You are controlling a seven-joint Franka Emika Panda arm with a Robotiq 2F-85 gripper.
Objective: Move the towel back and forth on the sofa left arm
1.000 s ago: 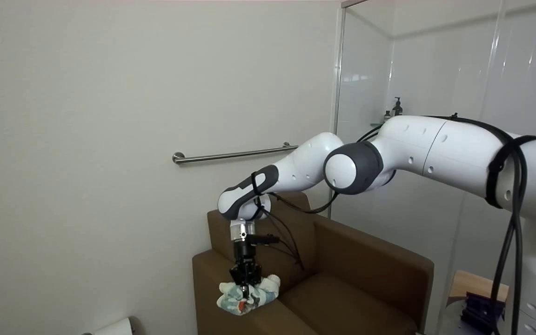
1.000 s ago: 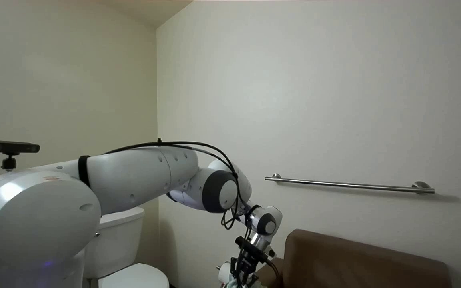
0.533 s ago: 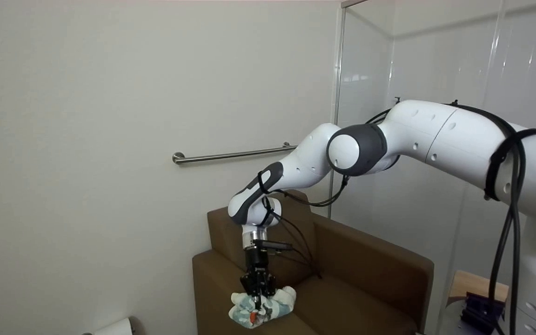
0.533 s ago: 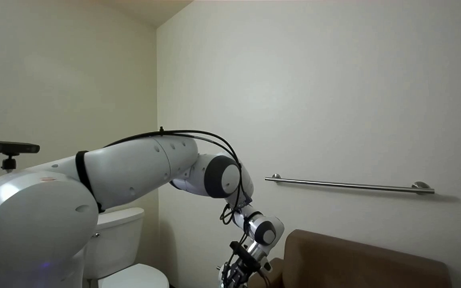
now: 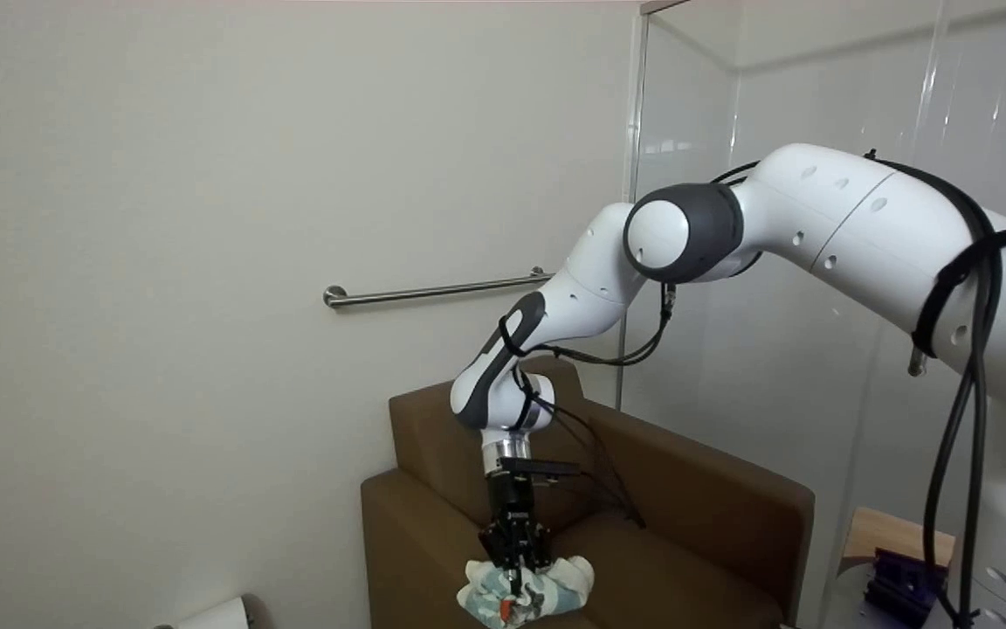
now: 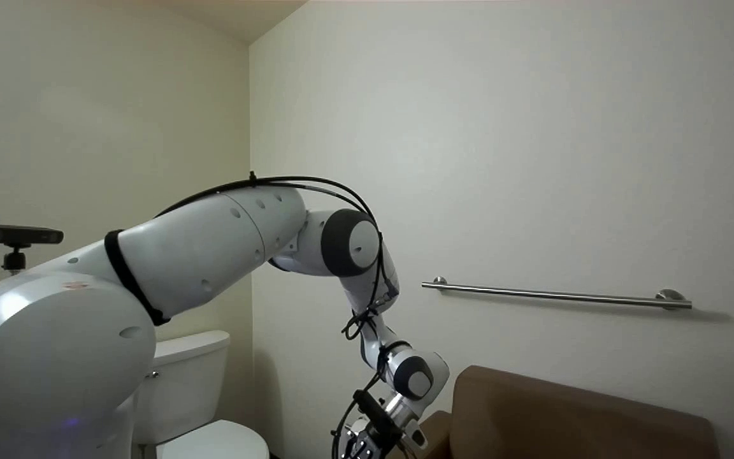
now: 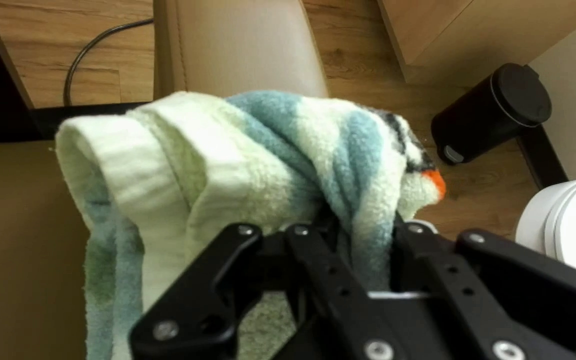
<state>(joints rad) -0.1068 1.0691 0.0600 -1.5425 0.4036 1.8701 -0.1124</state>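
The towel (image 5: 566,584), whitish with blue-green patches and an orange spot, is bunched up in my gripper (image 5: 516,580). A fold of the towel (image 7: 268,150) runs between the black fingers in the wrist view, and the fingertips are buried in cloth. Beneath it the sofa left arm (image 5: 420,533), broad and brown, stretches forward; in the wrist view its top (image 7: 253,50) continues past the towel. Whether the towel presses on the armrest I cannot tell. The gripper (image 6: 367,443) is cut off by the bottom edge in an exterior view, with the armrest (image 6: 436,432) behind it.
Seat cushion (image 5: 651,568), backrest (image 5: 429,428) and far armrest (image 5: 713,472) lie beyond the gripper. A metal bar (image 5: 442,289) is fixed to the wall. A black bin (image 7: 490,115) stands on the floor, and a toilet (image 6: 214,441) is near the arm's base.
In an exterior view my gripper and the towel have slid right and down, along the armrest toward its front. The arm's elbow has risen. The grip on the towel is unchanged.
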